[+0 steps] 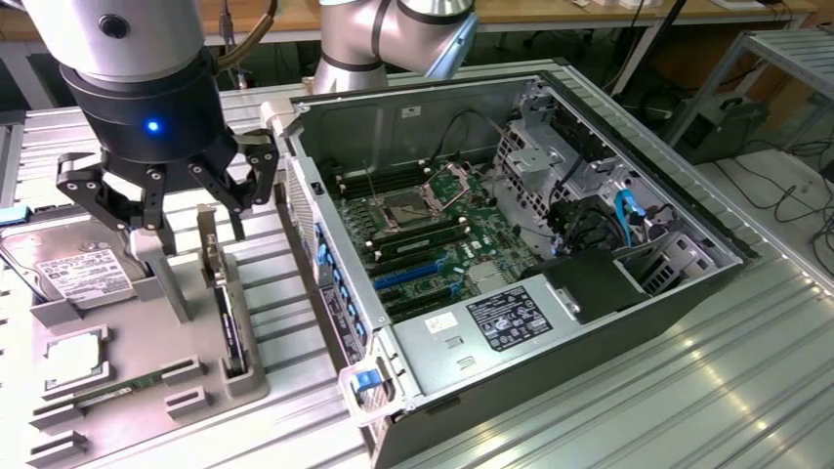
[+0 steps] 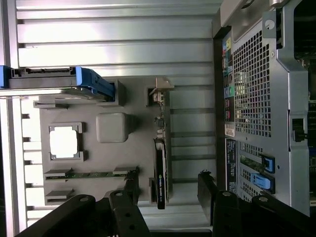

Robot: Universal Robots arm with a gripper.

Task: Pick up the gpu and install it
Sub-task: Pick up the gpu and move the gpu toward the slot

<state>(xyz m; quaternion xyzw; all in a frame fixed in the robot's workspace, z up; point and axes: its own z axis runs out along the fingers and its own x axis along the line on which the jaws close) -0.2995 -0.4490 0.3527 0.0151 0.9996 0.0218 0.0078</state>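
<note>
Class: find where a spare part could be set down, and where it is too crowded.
Free: the ribbed table on the exterior view's right of the computer case. Crowded: the parts tray, under the open pincer by the gpu; the tray-to-case strip is narrow.

This is looking like a robotics lab or electronics workshop. 1 industrial robot arm (image 1: 378, 49) is standing on a ribbed aluminium worktop (image 1: 678, 391) beside an opened desktop computer case (image 1: 651, 293), which is exposing its motherboard (image 1: 431, 234). A grey fixture tray (image 1: 144, 342) is holding loose computer parts. A wooden bench (image 1: 587, 15) and trailing cables (image 1: 782, 195) are showing in the background.
</note>
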